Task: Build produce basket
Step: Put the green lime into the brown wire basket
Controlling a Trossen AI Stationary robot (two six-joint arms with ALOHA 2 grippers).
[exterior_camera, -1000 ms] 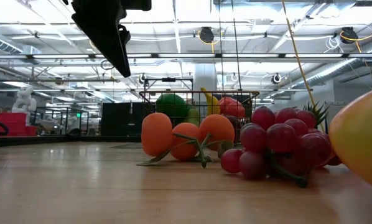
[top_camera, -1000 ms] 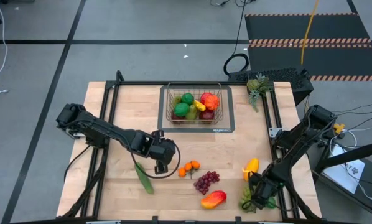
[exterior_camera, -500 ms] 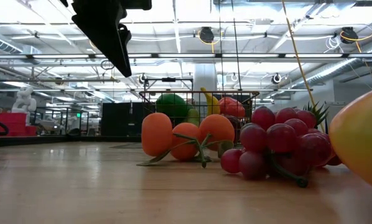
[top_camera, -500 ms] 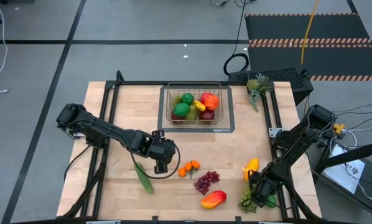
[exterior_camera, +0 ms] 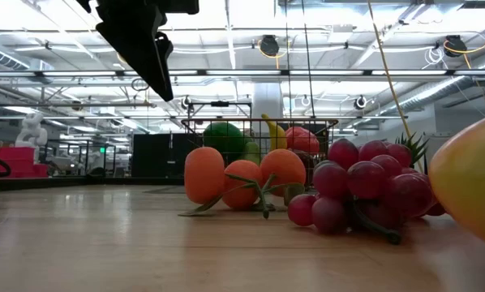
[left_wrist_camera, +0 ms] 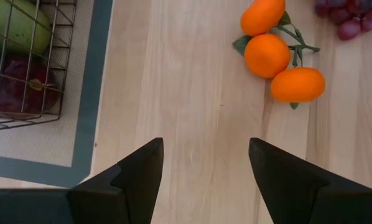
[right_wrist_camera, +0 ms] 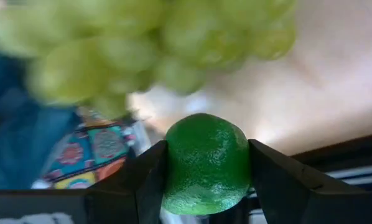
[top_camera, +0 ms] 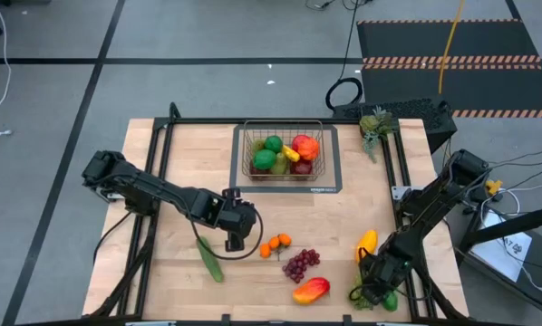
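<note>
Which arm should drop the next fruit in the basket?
Right. Its hand already has a lime between the fingers, beside the green grapes. The left hand is open and empty over bare table, short of the oranges and the basket.

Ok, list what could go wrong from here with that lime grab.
1. The right tool has the round green lime between its fingers at the table's near right edge; smooth and round, it could squirt out and roll off.
2. The pale green grape bunch crowds right against the lime, so lifting may drag it along.
3. The dark wire-mesh basket already looks well filled, so a dropped lime might bounce out.
</note>
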